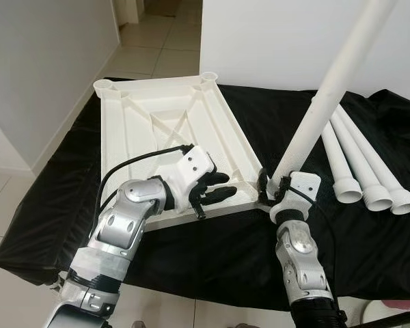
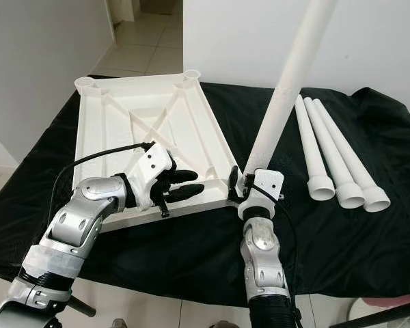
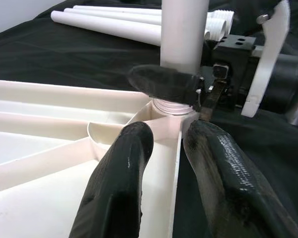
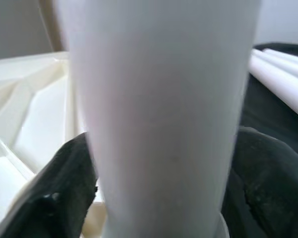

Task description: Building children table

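White plastic leg (image 1: 328, 89), clamped by the right gripper (image 1: 277, 188), stands tilted in the tabletop's (image 1: 157, 109) near corner socket; cross-threading threatens. Left gripper (image 1: 215, 191), fingers narrowly apart, hovers over the near edge.

Bright, even indoor light, diffuse, no hard shadows. Head views sharp across frame. Glossy white plastic tabletop panel (image 1: 171, 130) near overexposed, ribs low in contrast. Matte black cloth cover (image 1: 232, 239) swallows light, folds barely readable; soft shadow under panel's near edge. Tiled floor in doorway (image 1: 157, 41) glows warmer. Left wrist view: two black fingers (image 3: 119, 188) close, blurred, with sheen highlights; background sharper. Right wrist view: white cylindrical plastic leg (image 4: 161, 114) fully out of focus, washed out, edges soft.
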Robot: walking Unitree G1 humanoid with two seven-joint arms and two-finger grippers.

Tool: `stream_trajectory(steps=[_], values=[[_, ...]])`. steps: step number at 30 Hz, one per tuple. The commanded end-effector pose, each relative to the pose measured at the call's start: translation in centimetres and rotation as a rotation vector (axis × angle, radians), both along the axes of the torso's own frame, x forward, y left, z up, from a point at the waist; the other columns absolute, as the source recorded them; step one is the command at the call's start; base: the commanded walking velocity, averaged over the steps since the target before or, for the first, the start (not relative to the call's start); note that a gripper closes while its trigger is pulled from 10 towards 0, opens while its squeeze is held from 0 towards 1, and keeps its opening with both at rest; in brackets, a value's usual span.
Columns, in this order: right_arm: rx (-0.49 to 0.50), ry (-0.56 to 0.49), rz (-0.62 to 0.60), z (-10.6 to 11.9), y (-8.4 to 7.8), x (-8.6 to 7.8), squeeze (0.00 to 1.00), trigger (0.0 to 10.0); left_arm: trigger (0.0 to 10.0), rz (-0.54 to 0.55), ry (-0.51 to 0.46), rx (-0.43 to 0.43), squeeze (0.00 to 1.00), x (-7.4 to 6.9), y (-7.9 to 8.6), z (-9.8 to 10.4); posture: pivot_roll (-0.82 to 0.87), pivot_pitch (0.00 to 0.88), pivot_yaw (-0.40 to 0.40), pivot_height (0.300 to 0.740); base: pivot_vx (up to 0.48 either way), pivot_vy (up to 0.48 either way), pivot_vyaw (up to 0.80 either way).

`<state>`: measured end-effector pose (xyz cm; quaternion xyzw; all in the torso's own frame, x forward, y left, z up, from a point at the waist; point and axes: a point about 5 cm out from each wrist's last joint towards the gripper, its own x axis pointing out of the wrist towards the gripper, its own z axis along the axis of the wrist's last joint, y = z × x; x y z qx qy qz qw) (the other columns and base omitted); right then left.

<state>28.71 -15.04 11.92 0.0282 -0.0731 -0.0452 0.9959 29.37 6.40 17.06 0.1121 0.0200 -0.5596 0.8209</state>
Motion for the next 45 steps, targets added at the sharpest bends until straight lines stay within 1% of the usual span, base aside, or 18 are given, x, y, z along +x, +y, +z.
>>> stream_trajectory(steps=[1,4,6,7,8,10,13,20,23,28,29,33,34,36,37,45], values=[[-0.003,-0.027,0.077,-0.4,-0.1,-0.5,0.00,10.0,10.0,0.159,-0.010,-0.046,0.00,0.7,0.3,-0.7,-0.08,0.000,0.012,0.740,0.000,0.000,0.00],[-0.001,-0.036,0.095,-0.4,-0.2,-0.5,0.00,10.0,10.0,0.165,-0.011,-0.055,0.00,0.7,0.3,-0.8,-0.08,0.000,0.012,0.740,0.000,0.000,0.00],[-0.015,-0.054,0.131,-0.2,-0.4,-0.5,0.00,10.0,10.0,0.192,-0.006,-0.110,0.00,0.9,0.3,-0.9,-0.08,0.000,0.010,0.740,0.000,0.000,0.00],[-0.015,-0.054,0.131,-0.2,-0.4,-0.5,0.00,10.0,10.0,0.192,-0.006,-0.110,0.00,0.9,0.3,-0.9,-0.08,0.000,0.010,0.740,0.000,0.000,0.00],[-0.035,-0.054,0.147,-0.2,-0.7,-0.4,0.00,10.0,10.0,0.202,0.003,-0.140,0.00,0.9,0.1,-1.2,-0.08,0.000,0.010,0.740,0.000,0.000,0.00],[-0.053,-0.059,0.182,-0.1,-1.1,-0.2,0.00,10.0,10.0,0.204,0.002,-0.156,0.00,0.7,-0.2,-1.6,-0.08,0.000,0.013,0.740,0.000,0.000,0.00],[-0.067,-0.068,0.239,0.2,-1.6,0.1,0.00,10.0,10.0,0.194,0.002,-0.160,0.00,0.4,-0.4,-1.7,-0.08,0.000,0.011,0.740,0.000,0.000,0.00],[-0.084,-0.076,0.294,0.3,-2.0,0.3,0.00,10.0,10.0,0.184,-0.010,-0.172,0.00,0.4,-0.4,-1.7,-0.08,0.000,0.012,0.740,0.000,0.000,0.00],[-0.100,-0.059,0.344,0.3,-2.7,1.0,0.00,10.0,10.0,0.173,-0.046,-0.152,0.00,0.4,-0.4,-1.3,-0.08,0.000,0.004,0.740,0.000,0.000,0.00],[-0.108,-0.051,0.394,0.2,-2.6,1.2,0.00,10.0,10.0,0.181,-0.058,-0.144,0.00,0.4,-0.4,-1.3,-0.08,0.000,0.008,0.740,0.000,0.000,0.00],[-0.112,-0.046,0.422,0.2,-2.6,1.4,0.00,10.0,10.0,0.179,-0.061,-0.141,0.00,0.4,-0.4,-1.2,-0.08,0.000,0.008,0.740,0.000,0.000,0.00],[-0.117,-0.039,0.449,0.2,-2.5,1.7,0.00,10.0,10.0,0.175,-0.064,-0.140,0.00,0.5,-0.4,-1.2,-0.08,0.000,0.010,0.740,0.000,0.000,0.00],[-0.122,-0.032,0.458,0.0,-2.6,1.9,0.00,5.5,10.0,0.171,-0.067,-0.137,0.00,0.5,-0.4,-1.2,-0.09,0.000,0.009,0.740,0.000,0.000,0.00],[-0.125,-0.027,0.467,-0.1,-2.7,2.1,0.00,5.5,10.0,0.168,-0.070,-0.134,0.00,0.5,-0.4,-1.1,-0.09,0.000,0.009,0.740,0.000,0.000,0.00],[-0.126,-0.023,0.472,-0.1,-2.8,2.3,0.00,0.0,10.0,0.166,-0.071,-0.132,0.00,0.5,-0.3,-1.1,-0.09,0.000,0.012,0.740,0.000,0.000,0.00],[-0.116,-0.018,0.477,-0.4,-3.0,2.2,0.00,0.0,10.0,0.164,-0.070,-0.127,0.00,0.5,-0.2,-1.2,-0.09,0.000,0.011,0.740,0.000,0.000,0.00]])
